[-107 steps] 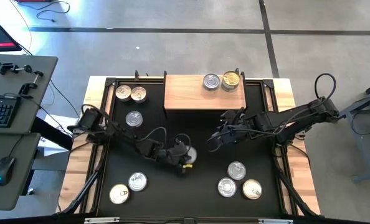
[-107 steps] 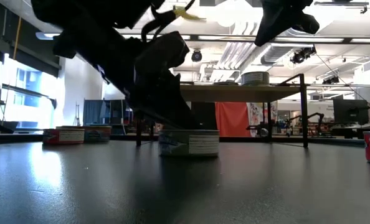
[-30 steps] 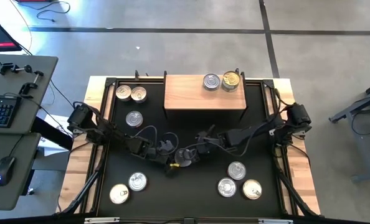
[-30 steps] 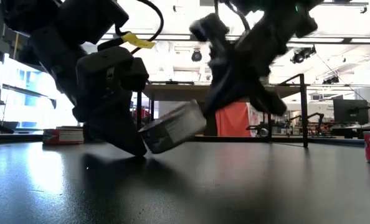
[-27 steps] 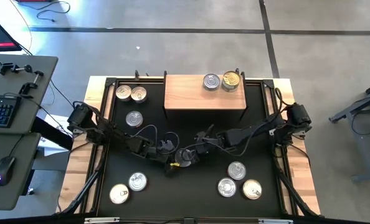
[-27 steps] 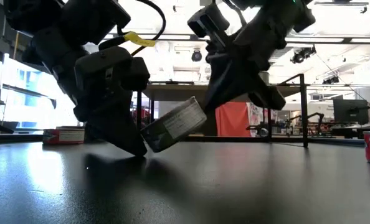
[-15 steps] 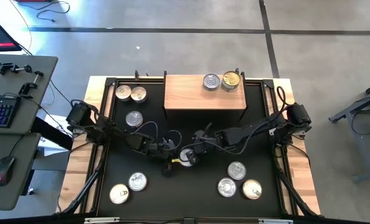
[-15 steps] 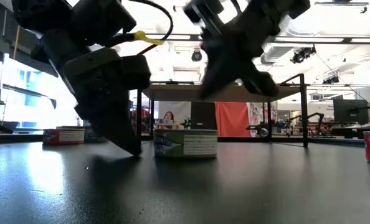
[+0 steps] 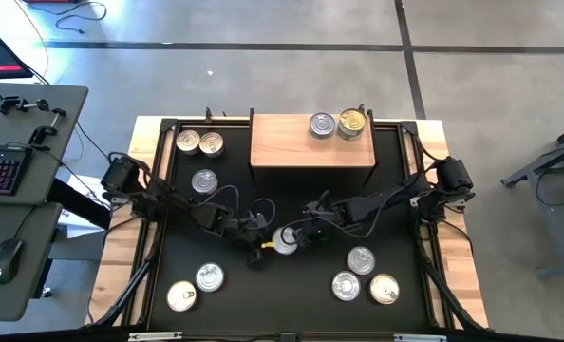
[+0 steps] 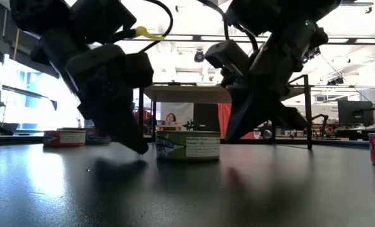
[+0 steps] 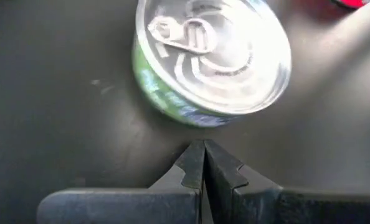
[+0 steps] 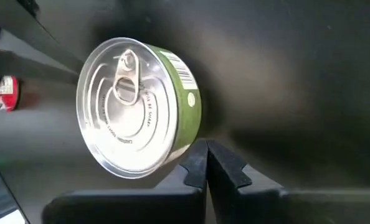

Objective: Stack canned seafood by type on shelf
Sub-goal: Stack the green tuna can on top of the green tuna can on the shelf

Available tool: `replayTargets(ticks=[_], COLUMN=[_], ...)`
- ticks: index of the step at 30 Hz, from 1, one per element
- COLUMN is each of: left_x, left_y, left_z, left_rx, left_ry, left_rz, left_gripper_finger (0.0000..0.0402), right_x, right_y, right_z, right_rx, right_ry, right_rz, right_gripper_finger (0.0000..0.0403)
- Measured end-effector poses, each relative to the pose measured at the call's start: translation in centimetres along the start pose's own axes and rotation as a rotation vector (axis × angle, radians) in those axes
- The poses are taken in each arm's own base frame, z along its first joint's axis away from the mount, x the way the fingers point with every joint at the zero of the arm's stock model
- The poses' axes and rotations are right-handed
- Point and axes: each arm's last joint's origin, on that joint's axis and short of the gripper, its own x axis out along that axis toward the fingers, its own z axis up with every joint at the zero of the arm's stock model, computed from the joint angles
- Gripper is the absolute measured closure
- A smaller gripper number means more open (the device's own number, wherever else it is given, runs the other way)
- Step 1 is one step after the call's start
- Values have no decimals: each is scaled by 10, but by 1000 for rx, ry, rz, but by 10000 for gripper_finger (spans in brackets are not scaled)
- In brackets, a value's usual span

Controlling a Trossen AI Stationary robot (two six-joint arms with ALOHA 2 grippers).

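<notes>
Flat on the black mat point(image 9: 216, 304) now, lid up, where a second ago tipped steeply on its edge between the two grippers: the green-labelled can point(image 9: 284, 240), silver pull-tab lid facing straight up, round axis vertical, near the middle of the table and well short of the shelf point(image 9: 291, 142). No long axis to speak of in a round tin; pull tab lying across the lid, ring end toward one rim, as seen in the left wrist view point(image 11: 213, 56) and the right wrist view point(image 12: 138, 115). Level on the mat in the low view point(image 10: 187, 145), label side toward the camera. Left gripper point(image 9: 261, 231) just beside the can on its left, fingers pressed together, gripping nothing, tips close to the can's wall but not clearly touching. Right gripper point(image 9: 306, 231) just beside the can on its right, likewise closed and empty, lower and nearer the mat than half a second ago in the low view. Unchanged since the earlier frames: two cans on the shelf's right end, one silver point(image 9: 322, 124) and one gold point(image 9: 352, 122); three cans at the mat's far left point(image 9: 198, 142); two at the near left point(image 9: 195, 288); three at the near right point(image 9: 363, 275).
</notes>
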Motion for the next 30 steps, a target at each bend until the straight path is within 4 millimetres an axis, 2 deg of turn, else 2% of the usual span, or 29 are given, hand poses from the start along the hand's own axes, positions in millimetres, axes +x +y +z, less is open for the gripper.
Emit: replayTargets(ticks=[12, 21, 26, 30], left_x=[7, 8, 9, 16], left_y=[4, 7, 5, 9], left_z=[-2, 1, 11, 29], left_rx=[-30, 44, 123, 150], left_ry=[-3, -9, -43, -124], left_rz=[31, 42, 82, 146], left_gripper_finger=[402, 402, 401, 401], right_x=[0, -22, -29, -28], right_y=[13, 48, 59, 60], right_z=[6, 14, 15, 14], right_rx=[28, 16, -9, -9], right_ry=[-30, -63, -68, -98], right_rz=[114, 238, 270, 251], right_gripper_finger=[403, 403, 403, 403])
